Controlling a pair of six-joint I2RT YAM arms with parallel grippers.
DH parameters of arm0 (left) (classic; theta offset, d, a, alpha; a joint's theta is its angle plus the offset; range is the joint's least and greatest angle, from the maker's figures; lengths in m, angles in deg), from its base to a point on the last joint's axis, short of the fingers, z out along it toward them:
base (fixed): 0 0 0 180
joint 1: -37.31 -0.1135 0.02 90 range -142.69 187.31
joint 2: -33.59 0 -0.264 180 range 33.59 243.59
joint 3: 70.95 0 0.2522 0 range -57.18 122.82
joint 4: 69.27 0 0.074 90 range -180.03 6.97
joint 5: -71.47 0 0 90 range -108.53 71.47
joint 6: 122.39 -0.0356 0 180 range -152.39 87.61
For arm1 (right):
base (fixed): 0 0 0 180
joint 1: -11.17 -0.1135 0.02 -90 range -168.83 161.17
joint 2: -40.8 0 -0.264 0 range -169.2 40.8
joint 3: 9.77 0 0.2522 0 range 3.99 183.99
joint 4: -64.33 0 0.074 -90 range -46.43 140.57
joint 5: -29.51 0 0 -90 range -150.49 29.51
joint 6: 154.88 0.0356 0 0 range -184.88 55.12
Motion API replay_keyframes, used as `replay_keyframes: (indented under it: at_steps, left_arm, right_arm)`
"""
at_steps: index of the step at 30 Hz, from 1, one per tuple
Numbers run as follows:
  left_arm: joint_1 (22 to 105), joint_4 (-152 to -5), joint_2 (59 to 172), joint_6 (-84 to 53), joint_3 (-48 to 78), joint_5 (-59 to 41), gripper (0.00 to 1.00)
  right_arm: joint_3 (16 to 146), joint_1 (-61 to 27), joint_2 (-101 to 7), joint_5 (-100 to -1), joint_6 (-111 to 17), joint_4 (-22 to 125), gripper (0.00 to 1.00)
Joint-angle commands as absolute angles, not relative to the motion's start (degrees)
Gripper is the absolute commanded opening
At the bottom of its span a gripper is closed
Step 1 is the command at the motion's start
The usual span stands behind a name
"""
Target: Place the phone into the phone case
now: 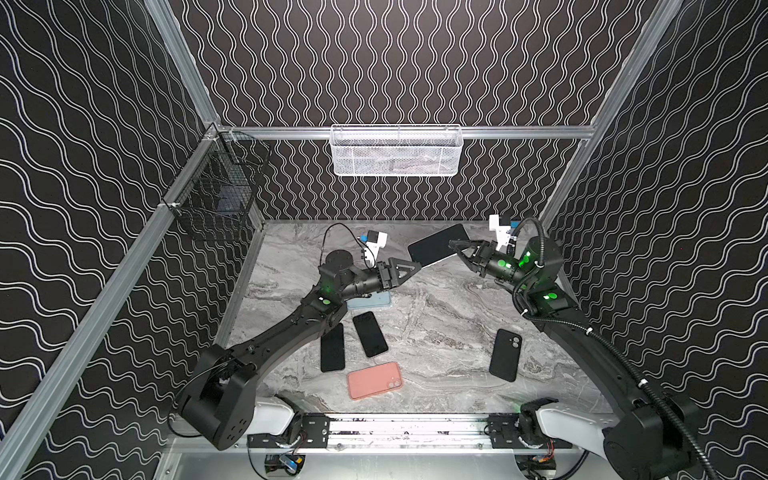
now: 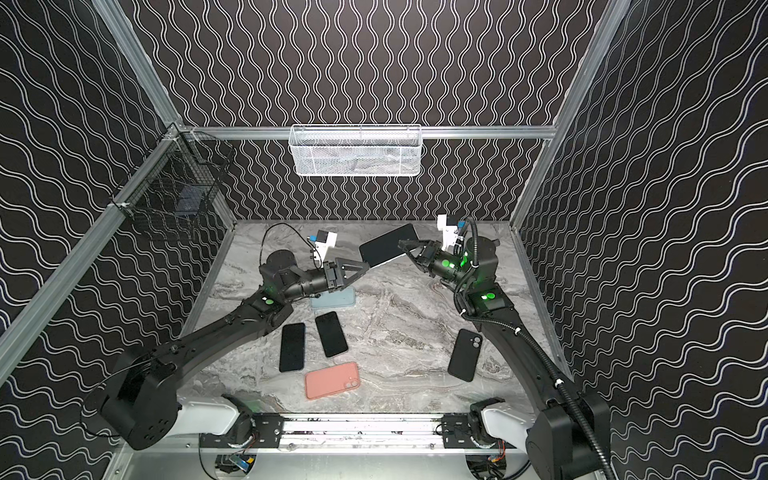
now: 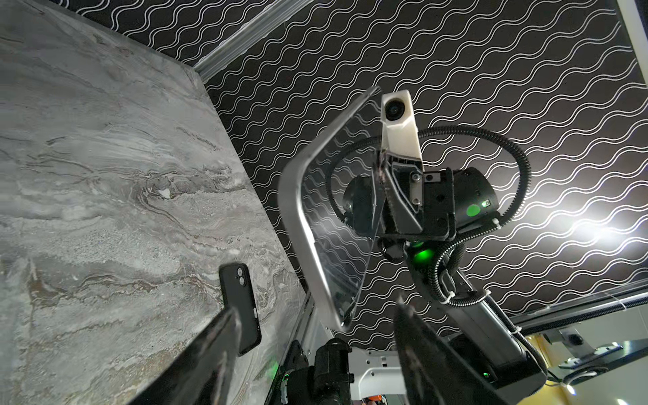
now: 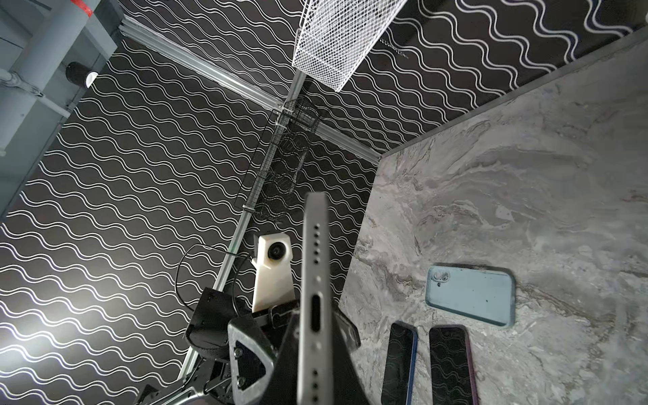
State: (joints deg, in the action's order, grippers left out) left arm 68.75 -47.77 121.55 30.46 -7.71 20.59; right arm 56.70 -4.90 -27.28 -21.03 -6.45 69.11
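Phone (image 1: 436,245) hangs in the air over the back of the marble table (image 1: 440,320), tilted, its dark screen facing up in both top views (image 2: 386,246). The right gripper (image 1: 459,248) is clamped shut on the phone's right end, one finger above the screen and one below. The right wrist view looks straight down the phone's grey bottom edge (image 4: 315,280), with the port and speaker holes showing.

The left gripper (image 1: 417,266) reaches in from the left with its jaws wide apart and holds nothing. In the left wrist view the phone's near corner (image 3: 342,312) lies in the gap between the two fingers (image 3: 217,343) and looks clear of both, though contact is hard to judge.

On the table below lie three empty cases:
- a light blue case (image 2: 338,298), just under the left arm
- a pink case (image 1: 374,380), near the front edge
- a black case (image 1: 505,355), on the right, well apart from the others

Two dark phones (image 1: 332,347) (image 1: 370,334) lie side by side between the blue and pink cases, screens up.
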Motion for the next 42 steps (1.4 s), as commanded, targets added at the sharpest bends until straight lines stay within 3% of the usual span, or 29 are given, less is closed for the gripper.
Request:
replay_keyframes:
  at_steps: [1, 7, 13, 24, 27, 31, 35, 38, 42]
  left_arm:
    - [68.8, -35.7, 122.7, 34.4, -8.4, 19.9, 0.70]
    - [68.7, -23.5, 125.5, 40.1, -9.8, 18.5, 0.46]
    - [68.9, -20.2, 126.8, 43.4, -10.9, 18.6, 0.28]
    - [68.9, -14.1, 129.7, 47.8, -10.1, 20.0, 0.13]
    - [68.8, -13.2, 130.2, 48.3, -10.1, 20.4, 0.01]
    - [68.1, -14.4, 129.6, 47.1, -10.2, 21.2, 0.00]
    - [65.9, -20.7, 126.7, 43.6, -10.3, 23.3, 0.00]
    - [63.2, -27.9, 123.9, 39.8, -9.5, 27.9, 0.00]
    - [60.8, -39.5, 122.1, 34.5, -5.5, 38.2, 0.00]
  right_arm:
    - [55.0, -5.0, -27.6, -19.1, -2.0, 78.6, 0.00]
    - [53.2, -5.3, -28.1, -19.0, 0.6, 83.4, 0.00]
    - [51.6, -5.7, -29.1, -20.4, 1.7, 87.6, 0.00]
    - [50.2, -6.8, -30.6, -21.9, -0.2, 89.7, 0.00]
    - [50.1, -6.9, -30.9, -21.8, -1.1, 89.4, 0.00]
    - [50.5, -6.9, -30.9, -21.3, -2.5, 88.2, 0.00]
    - [52.5, -6.7, -29.2, -21.2, -7.4, 82.9, 0.23]
    - [55.5, -6.1, -28.1, -20.2, -12.7, 76.6, 0.46]
    - [60.3, -3.7, -29.9, -9.5, -17.5, 71.4, 0.66]
